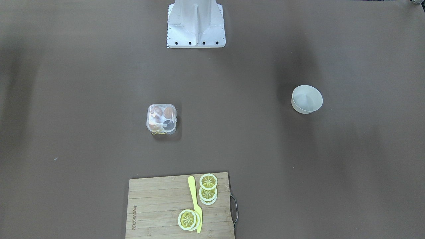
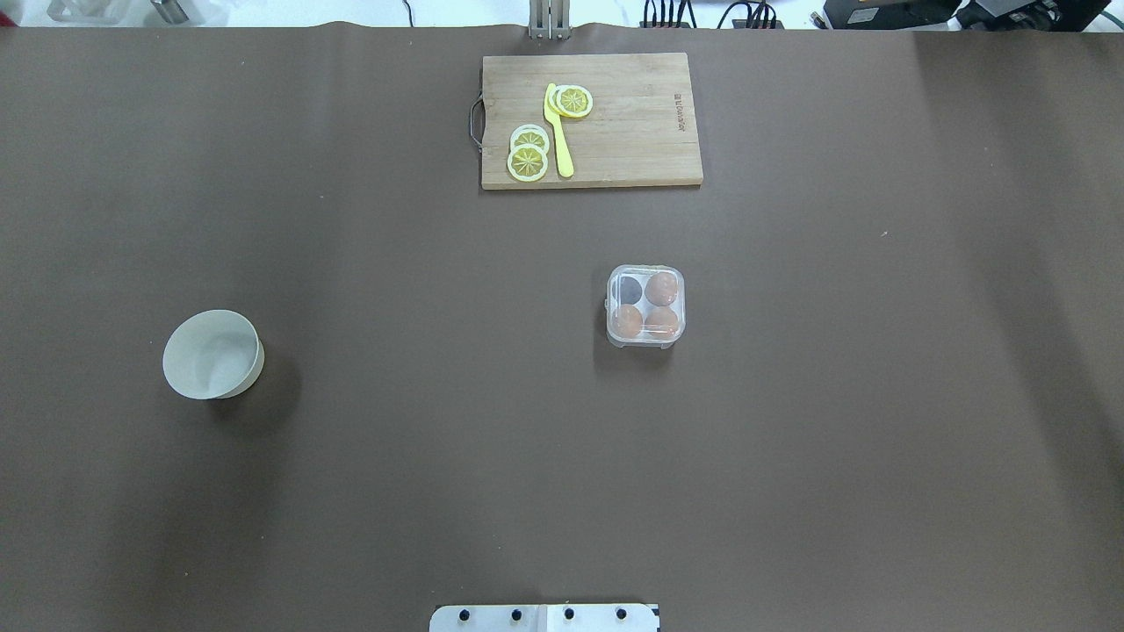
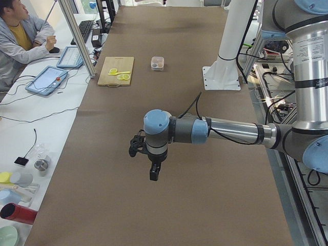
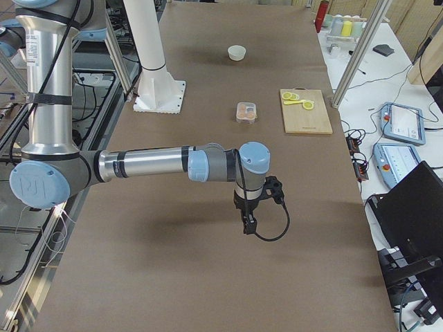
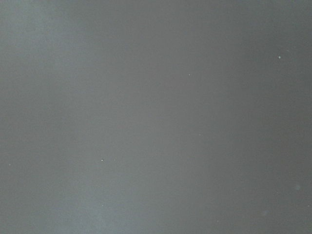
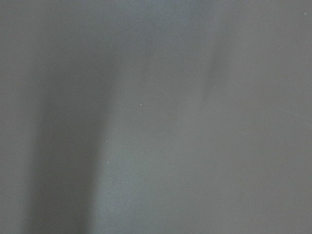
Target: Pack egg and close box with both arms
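Dial: the overhead view is serving as the clock face, with the robot's white fixed base (image 2: pixel 544 617) sitting at 6 o'clock.
Table: a wide brown-covered table (image 2: pixel 421 456) is carrying everything.
Box: the small square clear-plastic egg carton (image 2: pixel 645 307) is sitting just off the table's centre toward 3 o'clock. Its transparent lid is lying down over the four cells. Its yellow clasp (image 1: pixel 158 132) is facing 12 o'clock, and I cannot tell whether it is fastened.
Eggs: three small smooth light-brown eggs (image 2: pixel 662 287) are resting inside the carton, in the cells at 2, 4 and 8 o'clock. The cell at 10 o'clock is showing dark. I cannot tell which egg is the task's own.
Left arm: the silver-grey left arm (image 3: pixel 225 130) is reaching out level over bare cloth, well apart from the carton.
Left gripper: the black left gripper (image 3: pixel 153 173) is pointing straight down. I cannot tell whether its jaws are released or clenched.
Right arm: the silver-grey right arm (image 4: pixel 145 164) is stretching out level in the same way.
Right gripper: the black right gripper (image 4: pixel 247 223) is hanging downward over bare cloth, and its jaw state cannot be told either.
Wrist cameras: both are showing only blurred brown cloth.
Bowl: a round white bowl (image 2: pixel 211 351) is standing toward 9 o'clock, well apart from the carton.
Board: a rectangular wooden cutting board (image 2: pixel 632 123) is lying at 12 o'clock. It is bearing yellow lemon slices (image 2: pixel 528 162) and a yellow plastic knife (image 2: pixel 562 149) between them.
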